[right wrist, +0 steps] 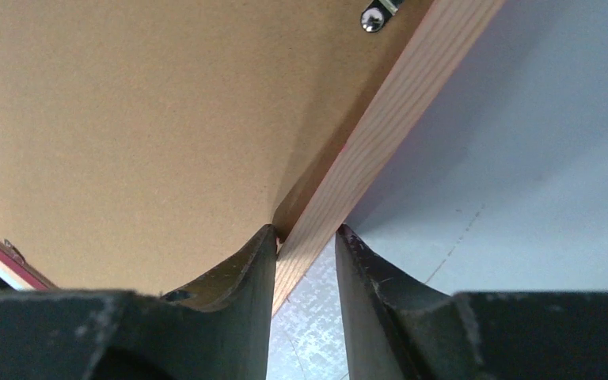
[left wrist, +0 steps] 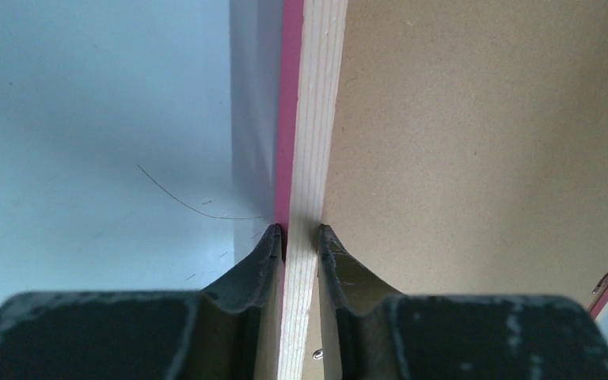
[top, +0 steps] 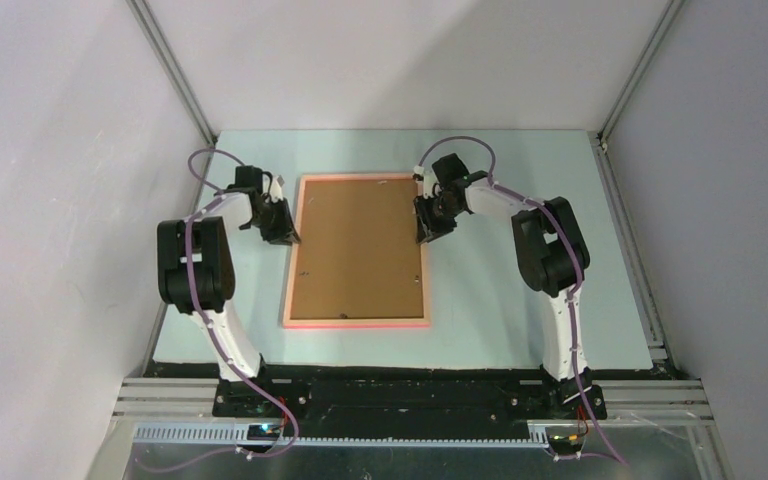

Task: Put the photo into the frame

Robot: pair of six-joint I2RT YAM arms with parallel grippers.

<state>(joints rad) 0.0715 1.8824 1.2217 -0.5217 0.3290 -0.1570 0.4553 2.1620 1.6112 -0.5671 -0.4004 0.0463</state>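
Top external: elbows point(top: 195, 265) up, left claw point(top: 288, 238), right claw point(top: 426, 235) pinch frame point(top: 357, 323).

The frame point(left wrist: 310, 119) is pale bare wood with a straight grain, and its outer edge is coated a smooth salmon pink. The board point(left wrist: 483, 119) is matt brown fibreboard — finely speckled, no sheen. A clip point(right wrist: 374, 16) is shiny metal. The table point(left wrist: 87, 119) looks smooth, matt and faintly scratched. The fingers point(right wrist: 237, 277) are dull black and scuffed.
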